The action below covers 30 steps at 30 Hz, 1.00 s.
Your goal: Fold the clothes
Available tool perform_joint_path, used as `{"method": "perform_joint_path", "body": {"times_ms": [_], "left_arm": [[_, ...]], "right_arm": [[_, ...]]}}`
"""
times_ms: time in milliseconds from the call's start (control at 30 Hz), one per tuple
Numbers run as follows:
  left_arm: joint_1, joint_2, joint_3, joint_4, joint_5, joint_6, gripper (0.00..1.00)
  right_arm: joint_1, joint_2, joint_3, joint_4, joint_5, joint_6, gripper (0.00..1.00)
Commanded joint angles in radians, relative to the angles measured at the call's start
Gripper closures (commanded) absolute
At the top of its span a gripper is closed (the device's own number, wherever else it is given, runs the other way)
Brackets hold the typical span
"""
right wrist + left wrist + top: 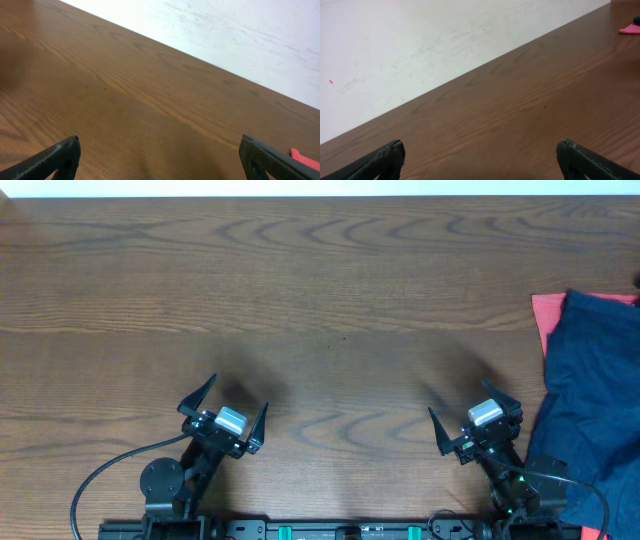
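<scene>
Our left end effector (pixel 240 391) stands wide apart with nothing between its fingers, and our right end effector (pixel 457 396) is spread just as wide and also holds nothing. Both hover well above the near edge of the brown wood-grain surface (pixel 320 280).

The clothes (pixel 580 380) lie at the far right of that surface and are cut off by the overhead frame. The dark navy garment (pixel 590 410) is the larger piece. It sits near the right end effector, on its right side, without touching the fingers, and it is well apart from the left end effector.

A red-pink garment (pixel 548 315) shows from under the navy one at its upper left corner. We see only a sliver of it at the edge of each wrist view.
</scene>
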Motion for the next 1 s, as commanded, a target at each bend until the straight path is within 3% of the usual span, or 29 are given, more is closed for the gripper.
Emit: {"method": "perform_joint_path", "body": {"times_ms": [0, 767, 967], "left_arm": [[0.004, 0.053, -0.030, -0.015, 0.003, -0.002, 0.02], [0.005, 0.053, -0.030, -0.014, -0.019, 0.010, 0.02], [0.005, 0.057, -0.030, -0.015, -0.016, -0.018, 0.02]], "right_arm": [[-0.013, -0.005, -0.002, -0.001, 0.002, 0.006, 0.01], [-0.013, -0.005, -0.002, -0.002, -0.035, 0.000, 0.01], [-0.013, -0.005, -0.002, -0.001, -0.074, 0.060, 0.01]]}}
